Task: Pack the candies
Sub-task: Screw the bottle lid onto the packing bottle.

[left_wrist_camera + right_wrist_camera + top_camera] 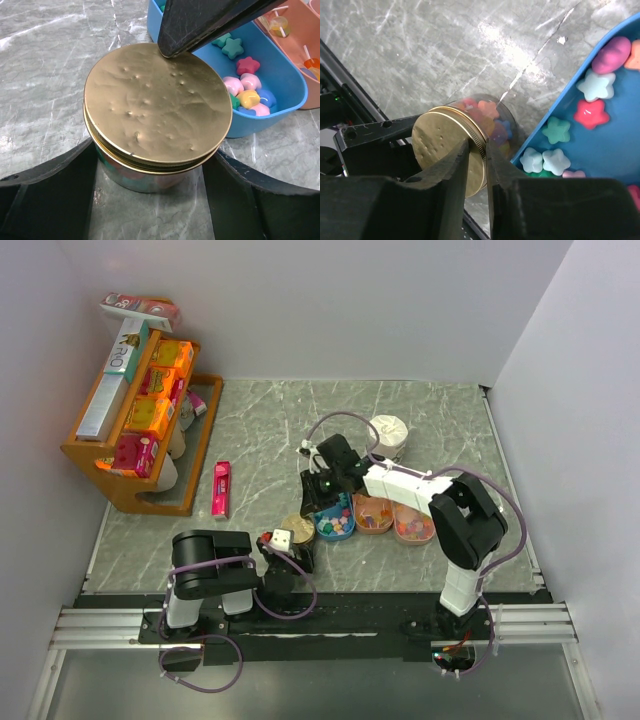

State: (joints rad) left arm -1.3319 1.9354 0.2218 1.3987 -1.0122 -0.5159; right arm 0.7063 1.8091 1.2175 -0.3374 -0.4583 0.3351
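A glass jar with a gold lid (pixel 155 105) stands on the marble table, and mixed-colour candies (pixel 487 115) show through its glass. My left gripper (pixel 153 152) has one finger against each side of the jar body. My right gripper (pixel 477 145) pinches the lid's rim (pixel 442 145), one finger on top and one under the edge. In the top view the jar (pixel 297 528) sits between the left gripper (pixel 290 545) and the right gripper (pixel 312 508). More star and round candies (pixel 248 92) lie in the blue tray (pixel 280 115) beside the jar.
Two orange trays (pixel 372 515) (pixel 413 525) with sweets stand right of the blue tray (pixel 335 525). A white cup (pixel 389 435) is behind them. A flat pink packet (pixel 221 488) lies to the left, near a wooden rack (pixel 140 430) holding orange boxes.
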